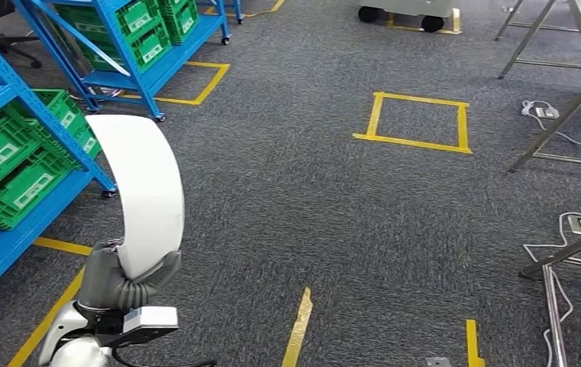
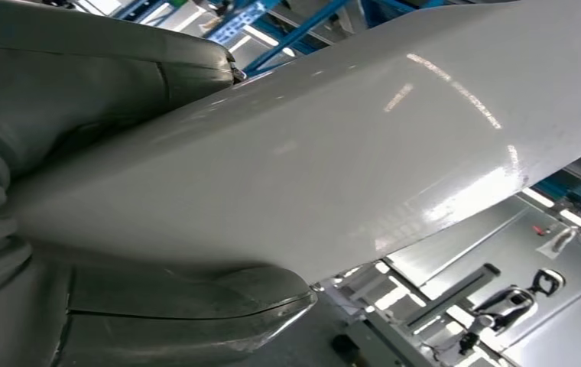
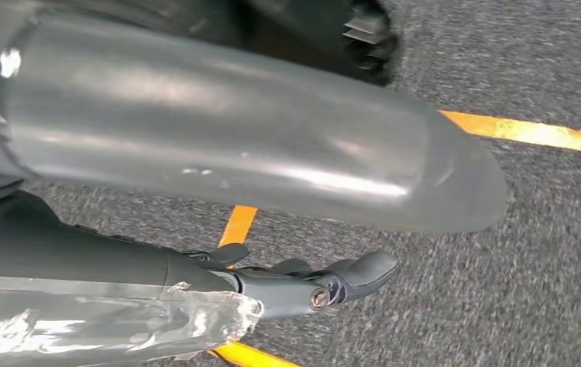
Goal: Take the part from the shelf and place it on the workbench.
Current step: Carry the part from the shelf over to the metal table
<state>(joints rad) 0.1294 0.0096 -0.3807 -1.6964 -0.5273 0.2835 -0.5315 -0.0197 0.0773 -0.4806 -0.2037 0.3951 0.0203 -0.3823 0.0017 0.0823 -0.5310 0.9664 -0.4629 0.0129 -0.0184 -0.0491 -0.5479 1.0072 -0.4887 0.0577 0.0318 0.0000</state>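
The left hand [image 1: 123,279] sits lowest and nearest in the head view, its grey fingers clamped round the lower end of the part [image 1: 144,191]. The part is a white, glossy, curved shell, held upright above the floor [image 1: 310,191] and arching up and toward the left. In the left wrist view the part [image 2: 333,145] is seen pressed between the thick grey thumb [image 2: 81,53] on one side and a grey finger [image 2: 196,306] on the other; its far end is cut off by the picture's edge.

The right hand [image 3: 303,283] is seen in the right wrist view hanging above grey carpet and yellow tape [image 3: 532,131]. Nothing is held in it, and its dark fingers [image 3: 356,275] are stretched out, lying close beside one another.

To the left stands a blue shelf [image 1: 12,84], partly cut off by the edge. Green crates [image 1: 12,168] are stacked on its lower level; what lies in them cannot be made out, though white labels are seen on their sides. A second blue shelf [image 1: 165,65] farther back also carries green crates [image 1: 138,34], their contents likewise hidden.

A yellow tape square [image 1: 417,122] is marked on the floor well ahead. Metal legs [image 1: 555,122] of a frame are seen at the right, with white cables [image 1: 555,130] lying round them; the top of the frame is cut off.
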